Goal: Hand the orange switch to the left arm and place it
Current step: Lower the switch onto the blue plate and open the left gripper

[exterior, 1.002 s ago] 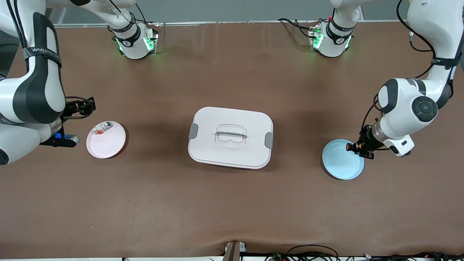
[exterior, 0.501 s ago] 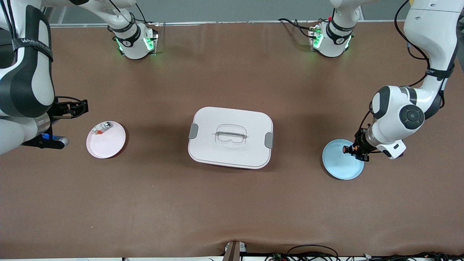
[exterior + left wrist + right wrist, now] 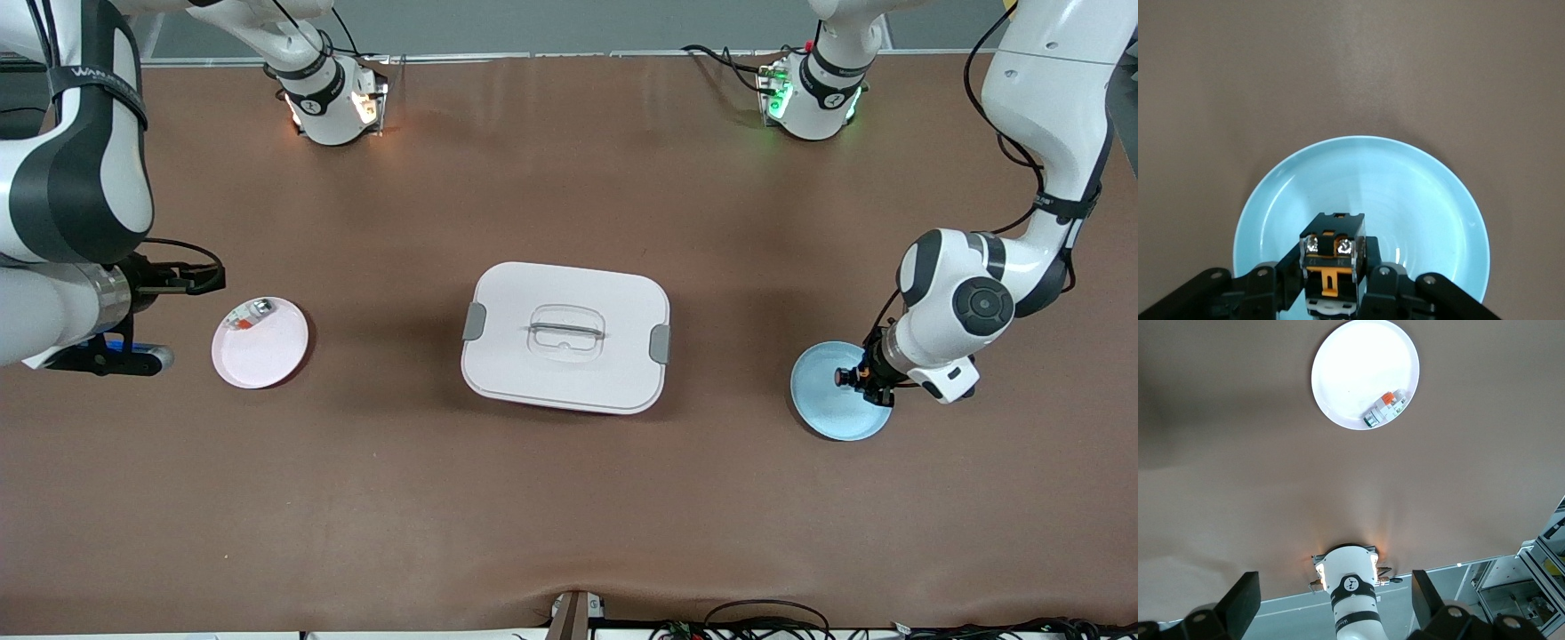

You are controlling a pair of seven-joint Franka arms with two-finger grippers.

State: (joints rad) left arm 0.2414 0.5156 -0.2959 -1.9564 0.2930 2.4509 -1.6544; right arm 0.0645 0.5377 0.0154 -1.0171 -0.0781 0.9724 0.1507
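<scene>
The left pincer (image 3: 1331, 293) has sunk over the blue plate (image 3: 822, 413), clamping the orange switch (image 3: 1332, 259); right pincer (image 3: 1328, 613) waits agape.

Two white robot arms stand at the tabletop (image 3: 569, 498), each ending in one black hand: the left hand (image 3: 867, 378) and the right hand (image 3: 191, 280). Two arm bases sit along the tabletop's edge, one with an orange glow (image 3: 333, 102) and one with a green glow (image 3: 811, 96). There is one white lidded box (image 3: 566, 338), carrying two grey side latches and one clear handle. Two small round plates lie on the tabletop: one pink plate (image 3: 267, 356) and one blue plate (image 3: 827, 409). One orange switch (image 3: 1331, 263) is seen, and one small clear and silver item (image 3: 252, 314) with a red spot.
</scene>
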